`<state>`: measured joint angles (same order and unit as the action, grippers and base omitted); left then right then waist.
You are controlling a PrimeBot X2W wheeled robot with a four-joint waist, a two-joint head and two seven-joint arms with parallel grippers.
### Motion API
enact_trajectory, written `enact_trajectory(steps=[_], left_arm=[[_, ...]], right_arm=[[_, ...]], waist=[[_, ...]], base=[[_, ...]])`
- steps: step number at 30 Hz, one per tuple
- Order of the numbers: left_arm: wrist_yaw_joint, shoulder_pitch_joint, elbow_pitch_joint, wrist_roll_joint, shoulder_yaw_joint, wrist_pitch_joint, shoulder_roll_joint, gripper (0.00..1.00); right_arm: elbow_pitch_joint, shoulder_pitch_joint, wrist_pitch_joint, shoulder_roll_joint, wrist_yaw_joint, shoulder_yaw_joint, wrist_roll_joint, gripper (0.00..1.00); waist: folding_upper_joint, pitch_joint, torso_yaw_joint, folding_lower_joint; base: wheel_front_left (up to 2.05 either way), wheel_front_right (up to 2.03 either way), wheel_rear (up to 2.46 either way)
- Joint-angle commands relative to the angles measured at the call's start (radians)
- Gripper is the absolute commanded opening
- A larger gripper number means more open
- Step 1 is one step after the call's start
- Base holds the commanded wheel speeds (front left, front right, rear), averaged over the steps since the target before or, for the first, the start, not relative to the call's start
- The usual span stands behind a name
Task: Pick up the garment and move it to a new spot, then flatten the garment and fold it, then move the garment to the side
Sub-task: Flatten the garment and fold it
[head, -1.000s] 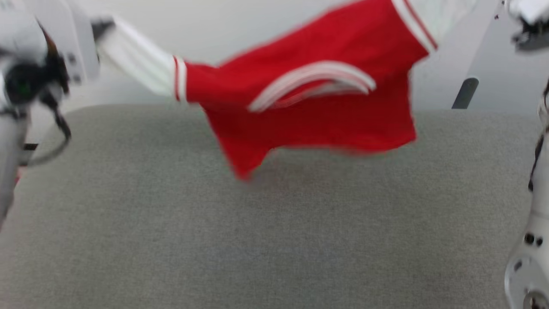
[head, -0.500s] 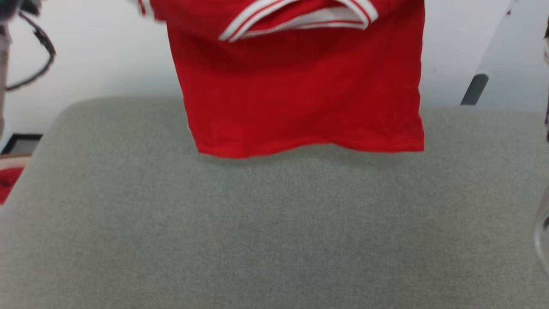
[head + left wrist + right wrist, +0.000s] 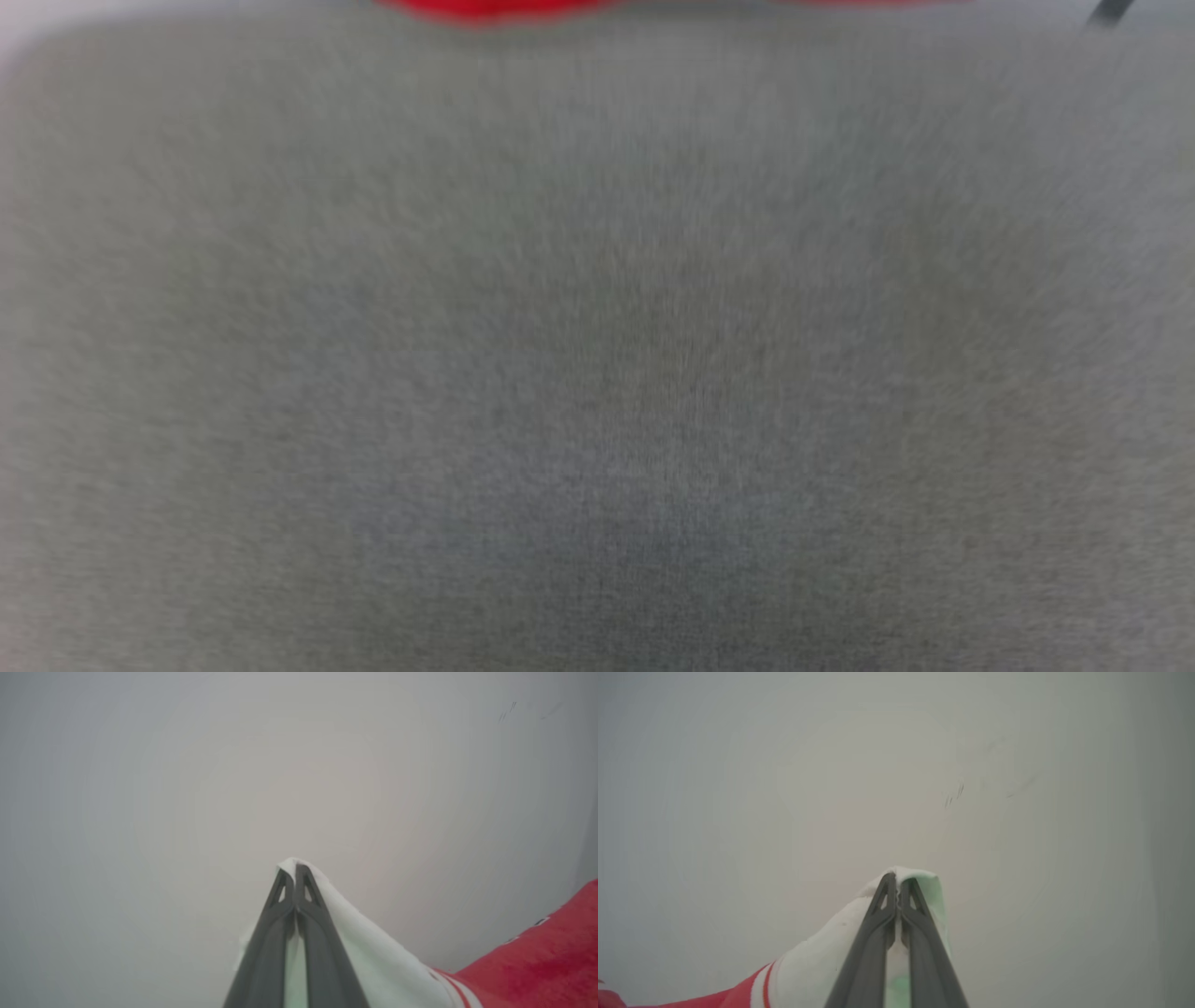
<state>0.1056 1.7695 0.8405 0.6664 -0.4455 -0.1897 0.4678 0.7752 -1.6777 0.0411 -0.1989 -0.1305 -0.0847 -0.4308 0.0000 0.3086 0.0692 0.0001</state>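
The garment, a red jersey with white sleeves, hangs in the air between my two arms. In the head view only a blurred red strip of the garment shows at the top edge. My left gripper is shut on the end of one white sleeve, whose striped trim runs into the red body at the lower right. My right gripper is shut on the other white sleeve, with red cloth trailing to the lower left.
A wide grey fabric surface lies below the head camera, blurred. A dark slanted post shows at its far right corner. Both wrist views face a plain pale wall.
The garment has risen out of the top of the head view, from mostly visible to a thin red strip. The head picture has also shifted, so the camera moved; the arms left it.
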Motion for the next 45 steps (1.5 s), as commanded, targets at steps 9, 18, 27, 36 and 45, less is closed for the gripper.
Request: enact_trajectory(steps=[9, 18, 27, 36, 45], left_arm=[[0.020, 0.139, 0.109, -0.017, -0.009, 0.285, -0.102, 0.00], [0.025, 0.093, 0.226, 0.028, -0.026, 0.388, -0.147, 0.00], [0.025, -0.006, 0.194, 0.124, -0.115, 0.332, -0.148, 0.00], [0.025, -0.224, 0.100, 0.225, -0.235, 0.216, -0.080, 0.00], [0.025, -0.522, -0.027, 0.311, -0.308, 0.179, 0.021, 0.00]], right_arm=[[0.120, -0.138, 0.222, -0.062, 0.000, -0.071, 0.180, 0.00], [0.101, -0.049, 0.224, -0.027, 0.000, -0.053, 0.217, 0.00], [0.121, -0.002, 0.224, -0.034, 0.000, -0.095, 0.083, 0.00], [0.106, 0.183, 0.111, -0.133, 0.000, -0.223, -0.172, 0.00], [-0.024, 0.518, -0.059, -0.245, 0.000, -0.296, -0.363, 0.00]], waist=[[0.0000, 0.512, 0.026, -0.0001], [0.0000, 0.562, 0.063, -0.0001], [0.0000, 0.476, 0.090, -0.0001], [0.0000, 0.249, 0.094, -0.0001], [0.0000, -0.006, 0.081, -0.0001]], base=[[0.00, 0.00, 0.00], [0.00, 0.00, 0.00], [0.00, 0.00, 0.00], [0.00, 0.00, 0.00], [0.00, 0.00, 0.00]])
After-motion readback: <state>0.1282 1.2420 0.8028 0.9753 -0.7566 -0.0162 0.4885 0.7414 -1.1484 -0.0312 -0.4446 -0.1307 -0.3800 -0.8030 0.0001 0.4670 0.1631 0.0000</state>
